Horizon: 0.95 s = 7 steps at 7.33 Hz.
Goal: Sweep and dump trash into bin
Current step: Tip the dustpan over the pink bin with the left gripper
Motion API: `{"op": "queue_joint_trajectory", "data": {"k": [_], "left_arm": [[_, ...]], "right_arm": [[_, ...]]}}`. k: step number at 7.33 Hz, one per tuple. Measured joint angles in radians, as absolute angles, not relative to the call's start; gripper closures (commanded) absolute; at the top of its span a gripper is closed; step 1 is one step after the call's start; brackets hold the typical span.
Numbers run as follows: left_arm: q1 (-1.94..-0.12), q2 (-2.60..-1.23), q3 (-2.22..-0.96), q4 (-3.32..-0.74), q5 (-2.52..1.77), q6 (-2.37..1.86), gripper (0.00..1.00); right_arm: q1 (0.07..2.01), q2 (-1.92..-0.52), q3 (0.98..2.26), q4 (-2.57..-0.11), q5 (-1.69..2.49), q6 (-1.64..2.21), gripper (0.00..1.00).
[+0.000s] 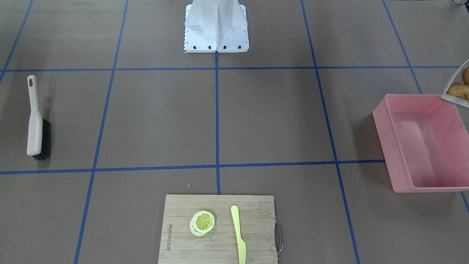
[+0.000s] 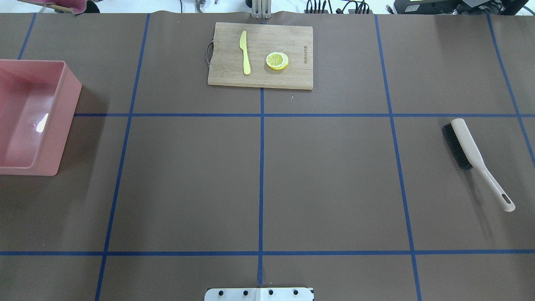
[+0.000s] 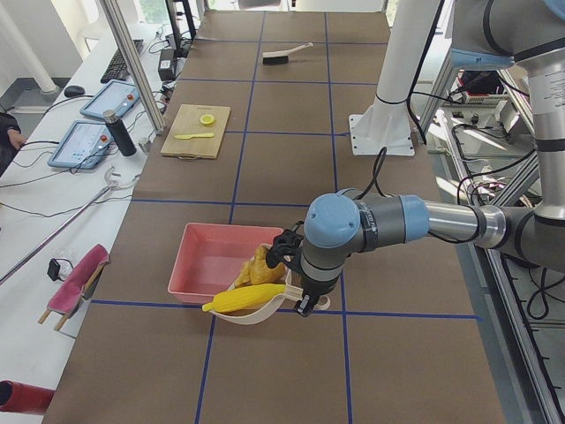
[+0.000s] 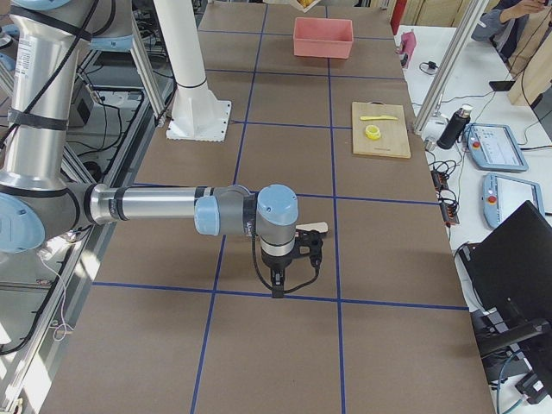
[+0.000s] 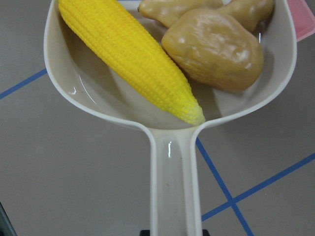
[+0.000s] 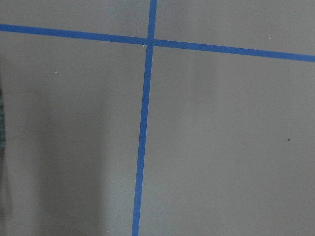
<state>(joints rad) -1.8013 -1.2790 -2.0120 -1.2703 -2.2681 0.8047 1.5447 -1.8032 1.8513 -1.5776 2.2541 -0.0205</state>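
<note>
Dumping step: the left gripper (image 3: 300, 294), clamped on the dustpan (image 5: 170, 162) holding corn (image 5: 130, 54), potato (image 5: 214, 49) and ginger (image 5: 172, 10) at the bin's (image 2: 62, 125) edge, should tip forward; I cannot tell the right gripper's opening.

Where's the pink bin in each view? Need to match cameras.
Front-facing: bin at right edge.
Overhead: bin at left edge.
Exterior left: bin at lower centre.
Exterior right: bin at top centre, far end of the table.
Left wrist: bin as a pink sliver, top-right corner.
Right wrist: not in view.
Shared landmark: cutting board, in all four exterior views.
</note>
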Motion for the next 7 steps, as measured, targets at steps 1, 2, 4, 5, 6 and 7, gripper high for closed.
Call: {"op": "queue_joint_trajectory", "data": {"k": [1, 2, 4, 5, 6, 7], "left_arm": [[-1.756, -1.304, -2.010, -1.259, -2.228, 0.803, 1.00], [-1.707, -1.331, -2.002, -1.255, -2.187, 0.800, 1.00], [-1.618, -1.397, -1.981, -1.249, -2.125, 0.799, 1.00], [-1.572, -1.432, -1.979, -1.238, -2.088, 0.804, 1.00], [-1.534, -1.460, -1.978, -1.216, -2.062, 0.806, 1.00], [-1.510, -1.481, -1.978, -1.195, -2.044, 0.809, 1.00]], "right_arm": [[1.545, -1.805, 1.850, -1.581, 2.255, -0.018, 0.00], [1.545, -1.806, 1.849, -1.582, 2.256, -0.017, 0.00], [1.545, -1.807, 1.849, -1.582, 2.257, -0.017, 0.00], [1.545, -1.807, 1.850, -1.582, 2.257, -0.015, 0.00], [1.545, -1.809, 1.850, -1.583, 2.257, -0.015, 0.00], [1.545, -1.812, 1.849, -1.583, 2.257, -0.014, 0.00]]}}
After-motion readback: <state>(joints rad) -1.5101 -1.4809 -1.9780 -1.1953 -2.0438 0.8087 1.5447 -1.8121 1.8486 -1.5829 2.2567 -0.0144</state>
